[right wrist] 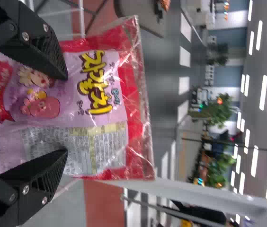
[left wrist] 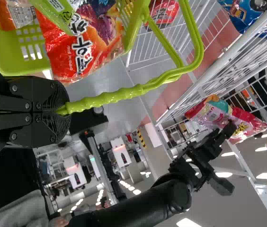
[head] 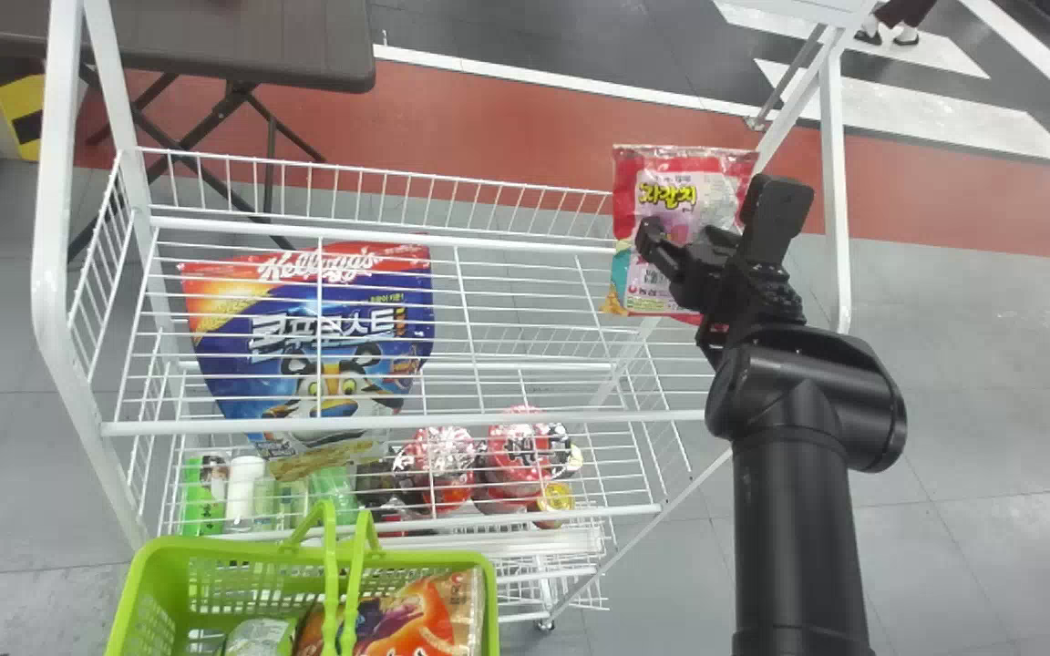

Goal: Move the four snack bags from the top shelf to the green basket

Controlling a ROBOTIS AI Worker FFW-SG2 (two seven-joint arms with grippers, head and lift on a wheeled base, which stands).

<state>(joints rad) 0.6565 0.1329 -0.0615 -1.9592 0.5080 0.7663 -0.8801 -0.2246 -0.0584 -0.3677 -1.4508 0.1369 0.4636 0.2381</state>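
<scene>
In the head view my right gripper [head: 715, 223] stands open at the pink and red snack bag [head: 675, 196], which is upright at the top shelf's [head: 525, 244] right end. The right wrist view has the gripper [right wrist: 66, 115] with its fingers apart in front of the bag's printed face [right wrist: 95, 90]; whether they touch it I cannot tell. A large blue snack bag [head: 343, 319] leans at the shelf's left. The green basket [head: 147, 592] holds an orange-red bag [head: 438, 606] and a green-white one [head: 259, 636]. My left gripper [left wrist: 63, 109] is shut on the basket's handle [left wrist: 110, 97].
Round red packages [head: 525, 451] and small bottles [head: 245, 483] are on a lower shelf level. White uprights [head: 56, 182] frame the rack on both sides, the right one close by the right gripper. A brown table [head: 242, 46] stands behind on the left.
</scene>
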